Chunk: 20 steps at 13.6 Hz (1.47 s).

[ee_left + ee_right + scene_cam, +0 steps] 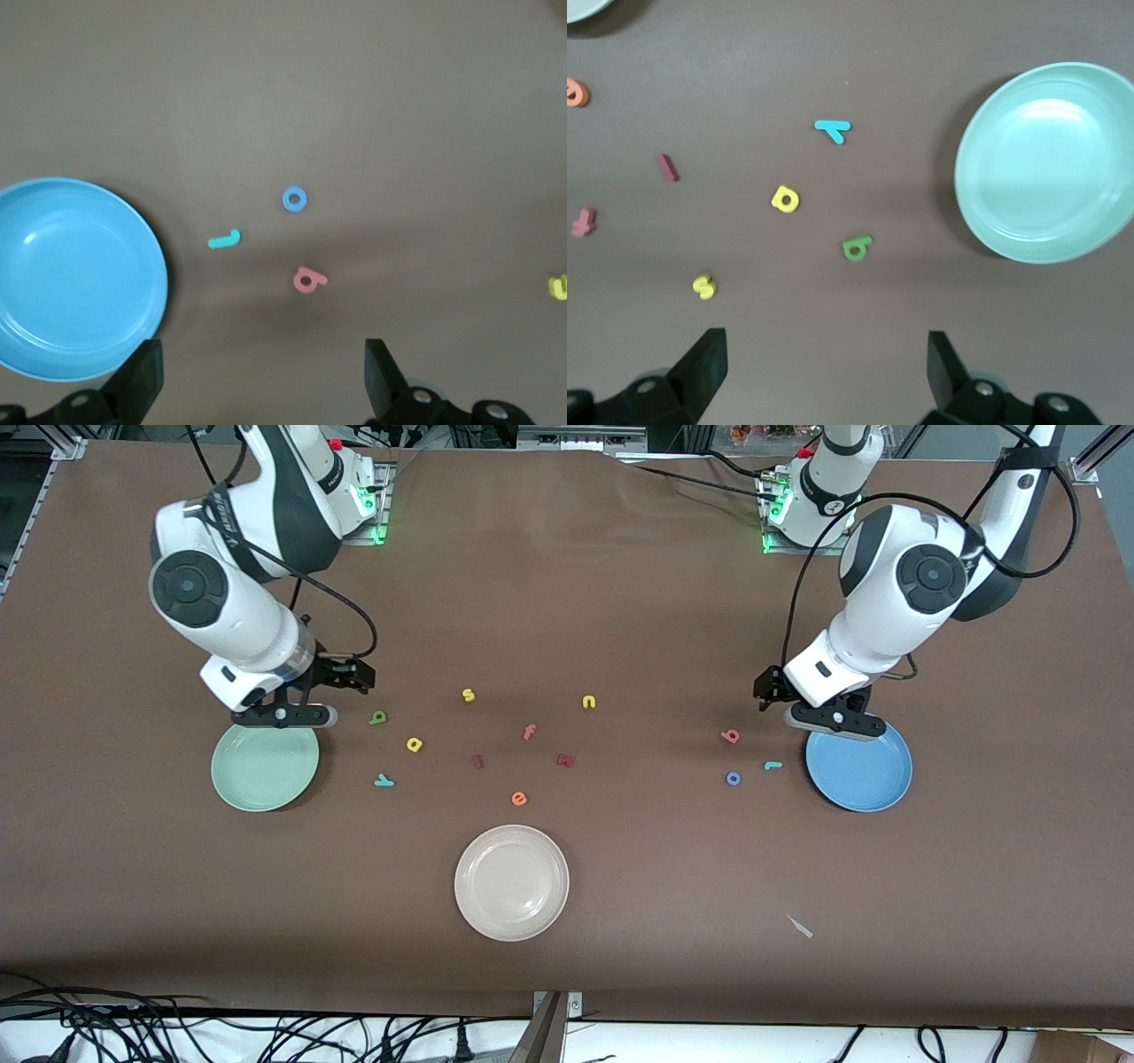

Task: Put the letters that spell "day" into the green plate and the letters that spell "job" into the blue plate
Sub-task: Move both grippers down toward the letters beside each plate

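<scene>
Your right gripper (341, 695), fingers spread and empty, hangs just beside the green d (379, 717); left gripper (802, 713) likewise released

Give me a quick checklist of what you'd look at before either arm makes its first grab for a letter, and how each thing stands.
1. Left gripper open, nothing in it: ok.
2. Right gripper open, nothing in it: ok.
3. Green plate holds no letters: ok.
4. Blue plate holds no letters: ok.
5. d, a, y lie apart on the table beside the green plate: ok.
6. j, o, b lie apart beside the blue plate: ok.
</scene>
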{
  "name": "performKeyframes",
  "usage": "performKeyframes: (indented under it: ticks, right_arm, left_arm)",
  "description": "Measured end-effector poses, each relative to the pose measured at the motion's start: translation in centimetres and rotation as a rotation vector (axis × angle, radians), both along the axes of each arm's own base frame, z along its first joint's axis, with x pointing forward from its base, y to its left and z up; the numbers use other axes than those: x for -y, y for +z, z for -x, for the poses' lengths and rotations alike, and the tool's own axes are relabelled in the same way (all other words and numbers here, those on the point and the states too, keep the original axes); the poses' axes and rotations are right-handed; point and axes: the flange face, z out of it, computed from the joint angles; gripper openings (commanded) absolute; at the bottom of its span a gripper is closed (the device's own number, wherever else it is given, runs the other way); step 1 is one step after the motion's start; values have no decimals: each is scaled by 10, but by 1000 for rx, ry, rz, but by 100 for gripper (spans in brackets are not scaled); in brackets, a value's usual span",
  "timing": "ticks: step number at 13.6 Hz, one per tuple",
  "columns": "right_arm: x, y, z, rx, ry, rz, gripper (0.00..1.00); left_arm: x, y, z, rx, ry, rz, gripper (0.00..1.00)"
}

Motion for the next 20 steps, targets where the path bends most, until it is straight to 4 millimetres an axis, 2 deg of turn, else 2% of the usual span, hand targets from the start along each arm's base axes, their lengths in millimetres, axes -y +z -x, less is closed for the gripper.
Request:
performKeyframes:
  ticks: [3, 8, 12, 16, 20]
  right_arm:
    - [-1, -48, 19, 38, -18, -14, 100]
    - [6, -101, 44, 67, -76, -26, 100]
    - [9, -144, 55, 74, -108, -39, 100]
    - [12, -168, 57, 58, -117, -40, 99]
    - [16, -185, 55, 55, -79, -20, 96]
  left_arm:
    - [9, -39, -3, -28, -15, 9, 100]
    - [39, -96, -5, -10, -51, 34, 100]
    - [42, -133, -4, 4, -49, 42, 100]
    - [44, -164, 8, -5, -69, 34, 100]
    - [43, -181, 20, -11, -135, -9, 100]
